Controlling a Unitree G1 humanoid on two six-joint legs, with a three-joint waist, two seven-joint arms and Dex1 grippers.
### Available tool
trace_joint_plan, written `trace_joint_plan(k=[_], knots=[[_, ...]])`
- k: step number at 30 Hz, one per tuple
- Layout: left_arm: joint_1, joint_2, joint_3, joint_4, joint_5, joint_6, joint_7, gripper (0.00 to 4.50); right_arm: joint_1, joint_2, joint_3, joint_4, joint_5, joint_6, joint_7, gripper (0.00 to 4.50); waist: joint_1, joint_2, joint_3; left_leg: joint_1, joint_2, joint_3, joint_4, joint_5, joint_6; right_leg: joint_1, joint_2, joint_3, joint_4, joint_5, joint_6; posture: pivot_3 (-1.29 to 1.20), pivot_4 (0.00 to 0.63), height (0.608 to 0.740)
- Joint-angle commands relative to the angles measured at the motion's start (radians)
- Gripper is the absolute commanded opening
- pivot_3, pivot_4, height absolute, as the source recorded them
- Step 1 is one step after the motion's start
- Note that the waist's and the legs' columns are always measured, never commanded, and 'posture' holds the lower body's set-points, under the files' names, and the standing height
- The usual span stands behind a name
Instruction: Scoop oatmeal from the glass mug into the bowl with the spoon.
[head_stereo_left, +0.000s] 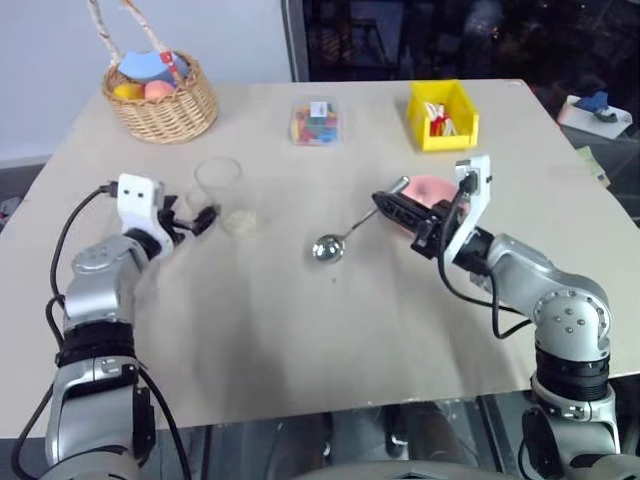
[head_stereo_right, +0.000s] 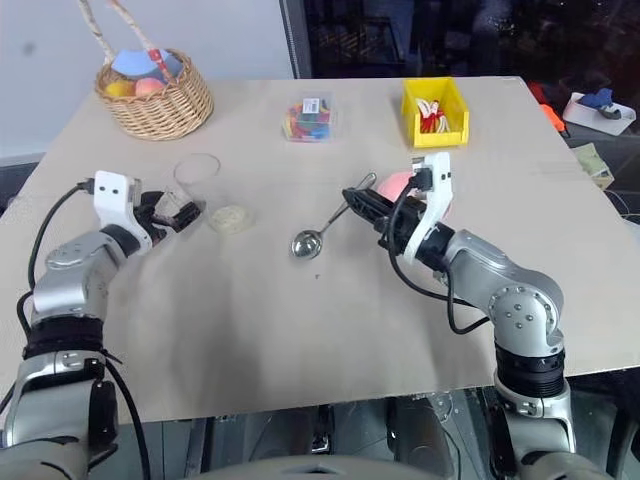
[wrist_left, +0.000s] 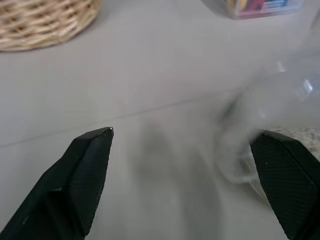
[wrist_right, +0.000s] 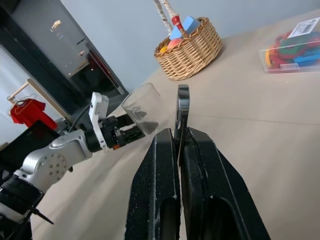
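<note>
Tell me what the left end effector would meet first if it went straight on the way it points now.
Probably the glass mug: the open left end effector points at its base, one finger already beside the glass. Depth is unclear, so it may slip just past it.

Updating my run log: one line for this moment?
left claw: open beside clear glass mug | right claw: shut on silver metal spoon | oatmeal heap: in mug

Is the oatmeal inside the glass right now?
Yes: the oatmeal lies in a small heap at the bottom of the glass mug.
</note>
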Motion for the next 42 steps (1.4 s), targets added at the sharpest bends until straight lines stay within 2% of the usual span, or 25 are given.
trace_joint_plan(k=[1, 8, 25, 32, 42], knots=[[-0.019, 0.0, 0.043, -0.026, -0.009, -0.025, 0.042, 3.18, -0.007, -0.004, -0.02, -0.047, 0.025, -0.021, -0.001, 0.0, 0.0, 0.0, 0.0, 0.0, 0.0, 0.0, 0.0, 0.0, 0.0, 0.0, 0.0, 0.0, 0.0, 0.0, 0.0, 0.0, 0.15, 0.74], [-0.031, -0.022, 0.039, -0.027, -0.016, -0.021, 0.048, 0.05, -0.007, -0.003, -0.015, -0.048, 0.024, -0.02, -0.004, 0.0, 0.0, 0.0, 0.0, 0.0, 0.0, 0.0, 0.0, 0.0, 0.0, 0.0, 0.0, 0.0, 0.001, 0.0, 0.0, 0.0, 0.15, 0.74], [-0.035, -0.044, 0.075, -0.106, -0.082, -0.028, 0.055, 0.05, -0.027, -0.005, -0.03, -0.037, 0.028, -0.037, -0.021, 0.0, -0.002, -0.001, 0.0, 0.001, 0.0, 0.001, 0.0, 0.0, 0.0, 0.0, 0.0, 0.001, 0.002, 0.0, 0.0, 0.0, 0.15, 0.74], [-0.06, -0.112, 0.044, -0.29, -0.055, -0.148, 0.077, 0.05, -0.19, 0.017, -0.079, 0.004, 0.056, -0.07, -0.081, 0.0, 0.002, -0.002, 0.001, 0.0, 0.0, 0.0, 0.001, 0.0, 0.0, 0.0, 0.0, 0.001, 0.001, 0.0, 0.0, 0.0, 0.15, 0.74], [-0.197, -0.163, -0.08, -0.242, 0.095, -0.276, 0.159, 0.05, -0.404, 0.001, -0.109, 0.092, 0.024, -0.12, -0.099, 0.0, 0.001, -0.002, 0.001, 0.0, -0.001, 0.002, 0.001, 0.0, 0.0, 0.0, 0.0, 0.0, 0.001, 0.0, 0.0, 0.0, 0.15, 0.74]])
